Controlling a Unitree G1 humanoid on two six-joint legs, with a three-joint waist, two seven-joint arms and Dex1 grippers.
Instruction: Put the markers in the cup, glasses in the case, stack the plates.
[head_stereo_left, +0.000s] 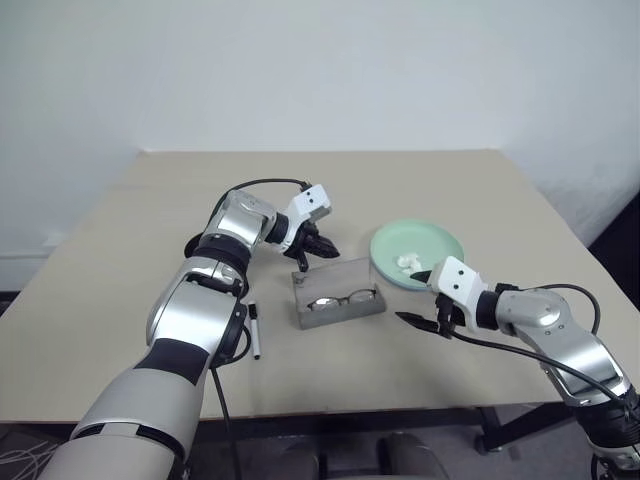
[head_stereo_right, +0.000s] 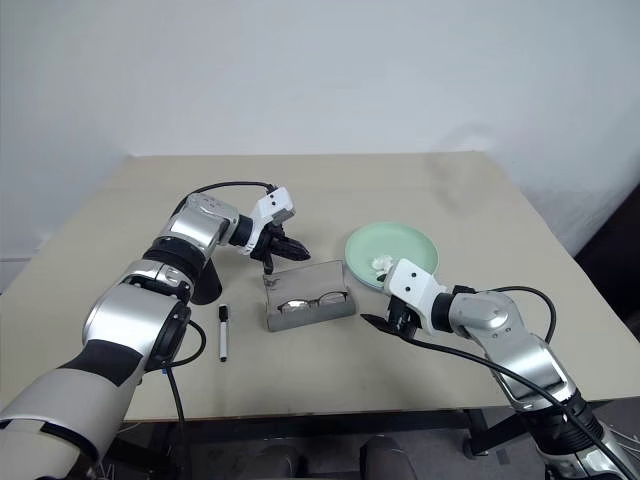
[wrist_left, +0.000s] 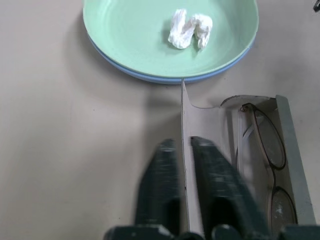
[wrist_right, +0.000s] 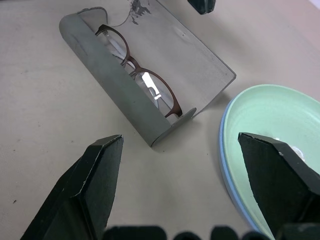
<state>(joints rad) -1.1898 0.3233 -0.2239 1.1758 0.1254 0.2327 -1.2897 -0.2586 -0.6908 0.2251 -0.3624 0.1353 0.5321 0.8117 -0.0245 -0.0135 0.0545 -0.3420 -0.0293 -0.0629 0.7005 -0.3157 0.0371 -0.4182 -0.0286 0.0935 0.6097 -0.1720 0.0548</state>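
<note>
1. Right now your left end effector sits at the upright lid of the case, one black finger on each side of the thin lid panel. The fingers stand close to the panel, but you cannot tell whether they actually pinch it.
2. Your case lies open near the middle of the desk, and the glasses rest inside its tray, folded, lenses facing up.
3. Your right end effector hangs wide open with nothing between its fingers, hovering low over the desk toward the right edge. It is just beside the near rim of the plates and points toward the case.
4. The plates are already stacked: the mint green one sits on the light blue one, whose rim shows just beneath it. They stand just beyond the case's right end, close to it but apart.
5. A small crumpled white paper wad lies in the green plate.
6. One marker, white with a black cap, lies flat on the desk left of the middle, a short way to the left of the case and nearer the front edge.
7. The cup stands just behind that marker, mostly hidden by your left arm, so you cannot see what is in it.
</note>
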